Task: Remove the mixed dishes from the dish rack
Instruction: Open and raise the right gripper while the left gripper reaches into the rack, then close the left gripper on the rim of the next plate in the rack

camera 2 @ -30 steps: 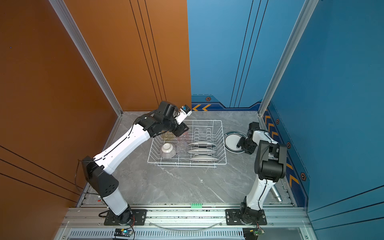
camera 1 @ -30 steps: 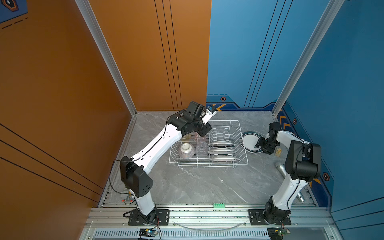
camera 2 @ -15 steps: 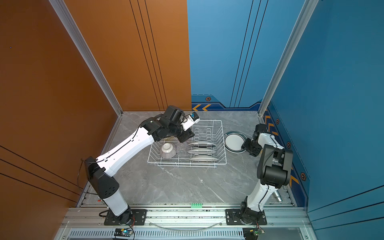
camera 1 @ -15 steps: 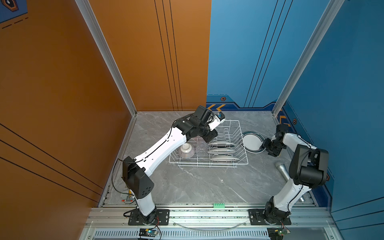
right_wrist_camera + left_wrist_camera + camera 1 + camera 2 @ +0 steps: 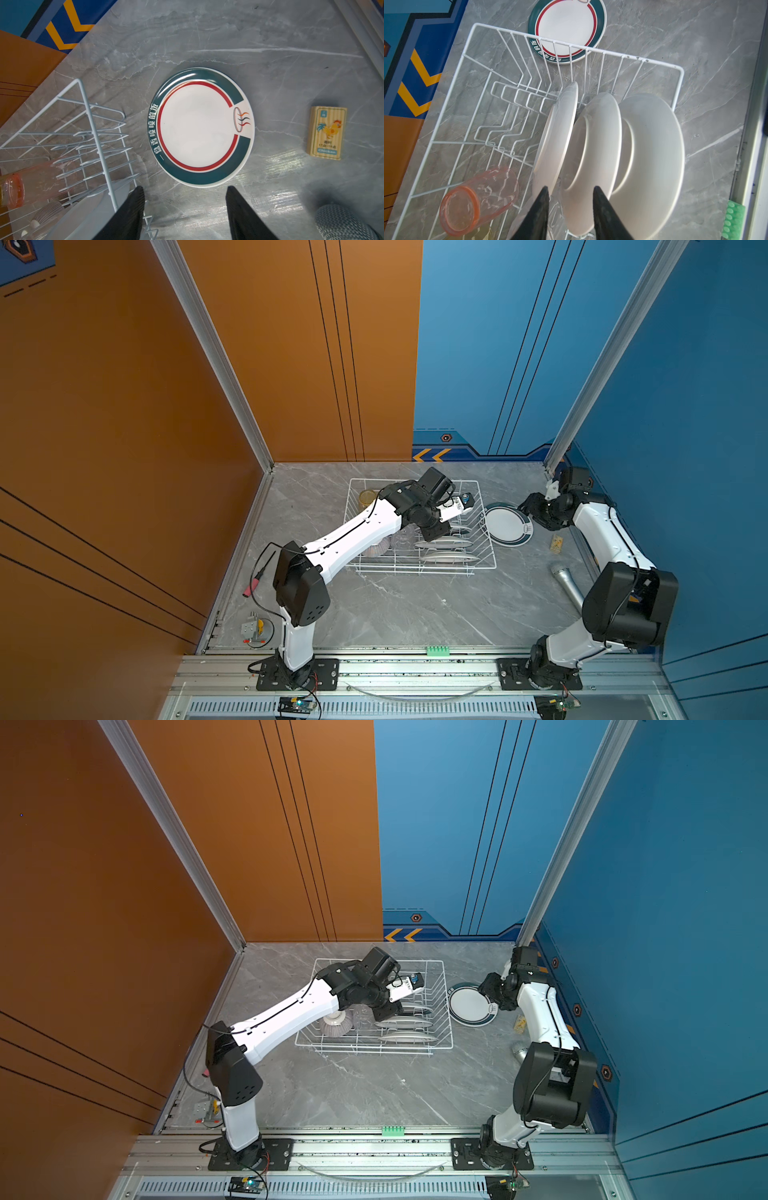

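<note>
Black fingers (image 5: 537,212) of the left gripper (image 5: 570,188) stand partly spread and pinch nothing. They hang over the dish rack (image 5: 419,571), close above the edges of three white plates (image 5: 600,128) standing upright in its prongs; whether they brush a rim I can't tell. The right gripper (image 5: 185,188) has its fingers (image 5: 128,212) spread wider, also empty, over the table (image 5: 270,52) just off the rack's right end. A fourth plate (image 5: 197,126) lies flat and face up there, outside the rack.

That plate's dark green rim carries a row of white Chinese characters, with a red ring inside and a small mark of wavy lines. Further from the rack lies one wooden block (image 5: 327,135), printed with a rooster and the word "Chicken".

Inside the rack I count one pink tumbler (image 5: 477,197) standing on end, one yellow tumbler (image 5: 368,498) in the far left corner, and one clear tumbler (image 5: 361,1013) beside one ribbed bowl (image 5: 336,1025) turned upside down. One silver microphone (image 5: 567,585) lies well right of the rack.
</note>
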`<action>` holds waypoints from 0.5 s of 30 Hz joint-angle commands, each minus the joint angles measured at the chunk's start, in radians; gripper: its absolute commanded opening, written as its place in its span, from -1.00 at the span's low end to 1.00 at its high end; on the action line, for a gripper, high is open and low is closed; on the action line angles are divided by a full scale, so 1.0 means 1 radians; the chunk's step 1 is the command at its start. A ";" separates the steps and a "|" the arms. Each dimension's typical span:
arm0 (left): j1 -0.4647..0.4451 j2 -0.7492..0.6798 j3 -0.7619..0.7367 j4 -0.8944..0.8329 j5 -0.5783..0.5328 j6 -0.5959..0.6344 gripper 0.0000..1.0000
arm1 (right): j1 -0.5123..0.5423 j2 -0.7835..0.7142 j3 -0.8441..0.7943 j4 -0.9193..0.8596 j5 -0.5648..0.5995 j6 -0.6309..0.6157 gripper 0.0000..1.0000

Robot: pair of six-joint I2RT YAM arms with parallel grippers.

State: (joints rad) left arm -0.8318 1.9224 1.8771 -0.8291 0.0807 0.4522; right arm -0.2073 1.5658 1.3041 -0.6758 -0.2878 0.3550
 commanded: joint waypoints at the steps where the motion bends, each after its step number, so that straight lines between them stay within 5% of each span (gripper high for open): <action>1: -0.010 0.029 0.053 -0.043 -0.044 0.048 -0.27 | 0.004 -0.026 0.017 -0.045 -0.008 -0.011 0.23; 15: -0.009 0.130 0.118 -0.044 -0.095 0.094 -0.28 | -0.008 -0.022 0.011 -0.043 -0.020 -0.020 0.23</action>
State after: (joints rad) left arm -0.8326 2.0266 1.9614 -0.8497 0.0032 0.5194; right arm -0.2096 1.5578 1.3048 -0.6903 -0.2920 0.3546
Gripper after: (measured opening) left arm 0.361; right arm 0.613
